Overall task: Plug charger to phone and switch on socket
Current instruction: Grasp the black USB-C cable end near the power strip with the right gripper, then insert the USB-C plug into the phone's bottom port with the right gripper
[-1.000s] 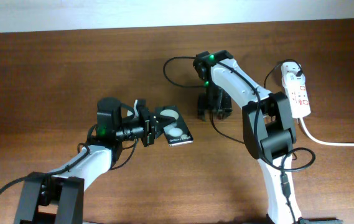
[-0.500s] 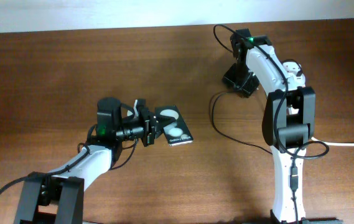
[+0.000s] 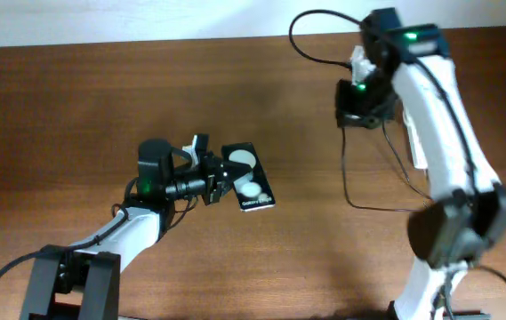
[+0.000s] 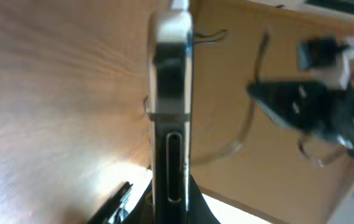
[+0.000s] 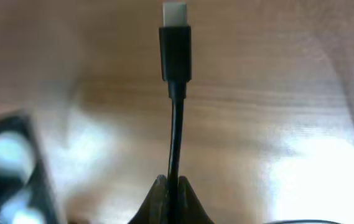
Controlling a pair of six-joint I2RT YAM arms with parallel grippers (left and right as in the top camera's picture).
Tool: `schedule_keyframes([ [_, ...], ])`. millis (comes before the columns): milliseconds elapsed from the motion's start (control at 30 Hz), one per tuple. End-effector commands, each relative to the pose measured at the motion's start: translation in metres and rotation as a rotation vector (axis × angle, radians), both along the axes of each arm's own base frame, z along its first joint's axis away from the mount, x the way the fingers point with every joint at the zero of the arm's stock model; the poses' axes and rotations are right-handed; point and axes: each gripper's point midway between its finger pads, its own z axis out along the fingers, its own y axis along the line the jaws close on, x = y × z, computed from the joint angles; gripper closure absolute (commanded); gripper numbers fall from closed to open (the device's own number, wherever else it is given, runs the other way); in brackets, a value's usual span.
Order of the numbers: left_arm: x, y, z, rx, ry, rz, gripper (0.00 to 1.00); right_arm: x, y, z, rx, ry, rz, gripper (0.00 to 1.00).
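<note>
Currently: right arm reared high near table's (image 3: 101, 107) far edge, right gripper (image 5: 170, 186) pinched shut on charger (image 5: 175, 43), plug tip projecting straight ahead. Left arm low, outstretched; left gripper (image 3: 220, 177) clamps phone (image 3: 249, 178) edge. Bare wood between claws.

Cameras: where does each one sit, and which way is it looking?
Overhead: fixed above the table, facing down at a slant; both arms show, left hand gripping the phone, right hand gripping the charger.
Left wrist: on the left arm, facing along its hand at the phone's edge; right arm blurred beyond.
Right wrist: on the right arm, facing along its hand past the charger's plug to the wood.
Shared: all three views show the phone.
</note>
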Motion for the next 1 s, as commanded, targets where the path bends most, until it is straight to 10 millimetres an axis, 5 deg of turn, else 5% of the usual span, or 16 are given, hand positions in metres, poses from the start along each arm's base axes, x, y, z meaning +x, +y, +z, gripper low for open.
schedule_keyframes([
  [0,0.006,-0.003,0.025,-0.030,-0.147,-0.032,1.00,-0.043,0.020,0.051,0.027,-0.090,0.185,0.96],
  [100,0.006,-0.003,0.027,-0.033,-0.158,-0.037,1.00,-0.111,0.061,0.087,0.017,-0.151,0.411,0.96],
  [167,0.007,-0.004,0.034,-0.045,-0.202,-0.044,1.00,-0.147,0.074,0.089,-0.012,-0.147,0.439,0.96],
  [267,0.012,0.004,0.055,-0.075,-0.331,-0.050,1.00,-0.191,0.068,0.083,-0.037,-0.141,0.393,0.96],
  [400,0.023,0.008,0.084,-0.115,-0.441,0.011,1.00,-0.235,0.095,0.032,0.032,-0.147,0.393,0.96],
  [567,0.023,0.008,0.084,-0.122,-0.420,0.013,1.00,-0.242,0.117,0.034,0.025,-0.212,0.436,0.96],
  [967,0.020,0.007,0.083,-0.126,-0.419,-0.007,1.00,-0.225,0.104,0.034,-0.053,-0.267,0.341,0.96],
])
